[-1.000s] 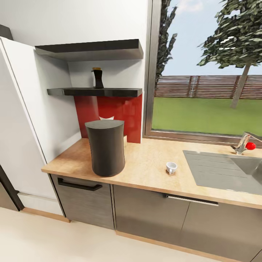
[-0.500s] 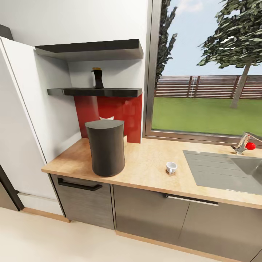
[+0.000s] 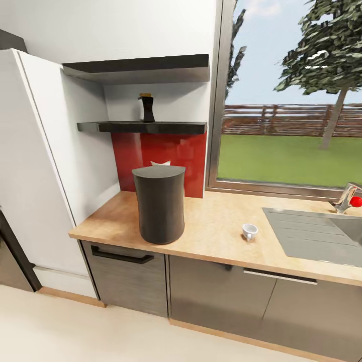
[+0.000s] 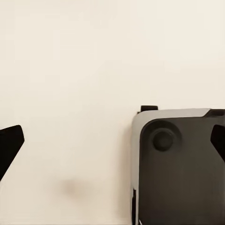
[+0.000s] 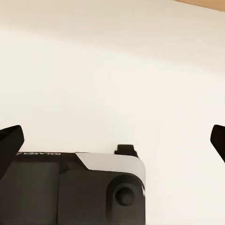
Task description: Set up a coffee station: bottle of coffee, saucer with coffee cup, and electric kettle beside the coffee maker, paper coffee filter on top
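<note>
The tall dark-grey coffee maker (image 3: 159, 203) stands on the wood-grain kitchen countertop (image 3: 211, 236). Just behind its top, the white pointed paper coffee filter (image 3: 160, 163) peeks out against the red panel. On the lower kitchen shelf (image 3: 146, 127) above stands the dark bottle of coffee (image 3: 147, 108) with its tan cap. A tiny white coffee cup (image 3: 249, 231) sits on the counter right of the coffee maker. The saucer and electric kettle are out of view. My left gripper (image 4: 112, 145) and right gripper (image 5: 112, 143) hang open over the cream floor, far from the counter.
A steel sink (image 3: 317, 234) with a red-knobbed tap (image 3: 350, 198) is inset at the counter's right. A white tall cabinet (image 3: 45, 176) bounds the niche on the left. Dark cabinet fronts (image 3: 211, 291) run below. My own base (image 4: 178, 168) lies under the grippers.
The whole head view has shifted: everything sits a little further right in the picture, so the camera moved. The things on the counter and shelf have not moved.
</note>
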